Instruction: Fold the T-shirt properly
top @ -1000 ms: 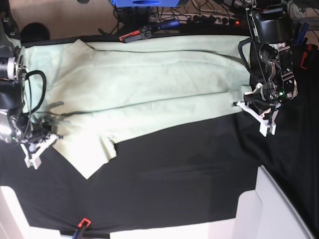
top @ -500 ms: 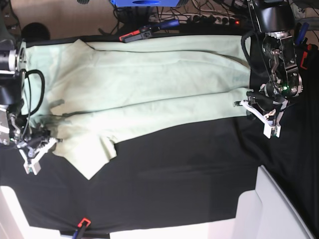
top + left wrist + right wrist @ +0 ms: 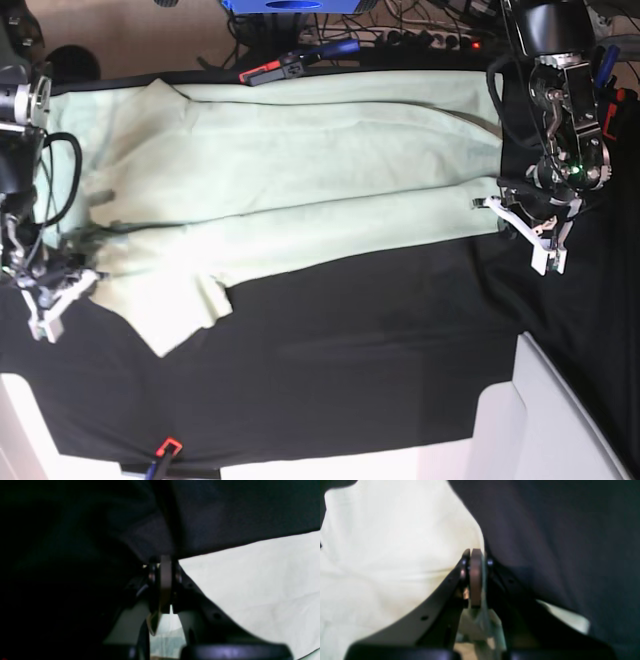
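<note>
Looking down from the base view, I have the T-shirt (image 3: 290, 170) spread flat across the far half of the black cloth (image 3: 350, 350) that covers the table, one sleeve pointing toward me at the lower left with its corner lying on the bare black. My left gripper (image 3: 545, 240) sits at the shirt's right-hand edge, just past the hem; in the left wrist view its jaws are pressed together and a strip of pale fabric (image 3: 165, 627) shows between and below them, so I read it as clamped on the shirt's edge. My right gripper (image 3: 48, 300) is at the opposite end by the sleeve, and the right wrist view shows its jaws closed too, with thin pale cloth (image 3: 482, 620) pinched at the tips and the rest of the shirt (image 3: 382, 555) spreading out to one side over the dark cloth (image 3: 557, 542). Around the work I see a red-and-black clamp (image 3: 275, 70) at the far table edge touching the shirt's far side, another small clamp (image 3: 165, 452) at the near edge, a blue box (image 3: 290, 6) and a tangle of cables (image 3: 420, 35) behind the table, and a white panel (image 3: 545, 415) at the near right corner.
</note>
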`<state>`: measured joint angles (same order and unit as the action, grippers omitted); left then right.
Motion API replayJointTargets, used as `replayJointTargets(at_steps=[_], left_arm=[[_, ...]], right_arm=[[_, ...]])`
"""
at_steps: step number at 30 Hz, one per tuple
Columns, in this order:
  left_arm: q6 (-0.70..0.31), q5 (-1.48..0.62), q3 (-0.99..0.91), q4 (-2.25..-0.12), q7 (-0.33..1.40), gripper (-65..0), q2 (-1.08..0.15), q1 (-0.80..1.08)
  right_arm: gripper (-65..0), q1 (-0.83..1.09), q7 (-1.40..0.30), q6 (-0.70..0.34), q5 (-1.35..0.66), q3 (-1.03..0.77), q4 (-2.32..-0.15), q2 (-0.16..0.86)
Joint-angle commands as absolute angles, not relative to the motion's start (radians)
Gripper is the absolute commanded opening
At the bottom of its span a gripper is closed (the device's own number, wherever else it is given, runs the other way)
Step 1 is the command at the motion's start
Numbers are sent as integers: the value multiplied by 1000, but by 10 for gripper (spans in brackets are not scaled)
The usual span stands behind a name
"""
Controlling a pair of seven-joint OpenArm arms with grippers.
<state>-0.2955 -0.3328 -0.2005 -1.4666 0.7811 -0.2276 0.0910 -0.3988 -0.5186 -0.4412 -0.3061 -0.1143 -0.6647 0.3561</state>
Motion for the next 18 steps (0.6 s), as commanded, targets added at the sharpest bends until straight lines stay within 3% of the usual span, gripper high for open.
replayJointTargets(at_steps=[1, 4, 18], left_arm=[[-300, -337, -206, -1488, 762, -650, -248, 79], [-300, -338, -208, -1488, 760, -650, -254, 68], [-300, -332, -197, -1478, 763, -650, -255, -65]], right_arm=[[-649, -430, -495, -463, -311, -128, -682, 377], [-649, -433, -495, -532, -311, -133, -682, 395], [-649, -496, -496, -544, -309, -127, -682, 398]])
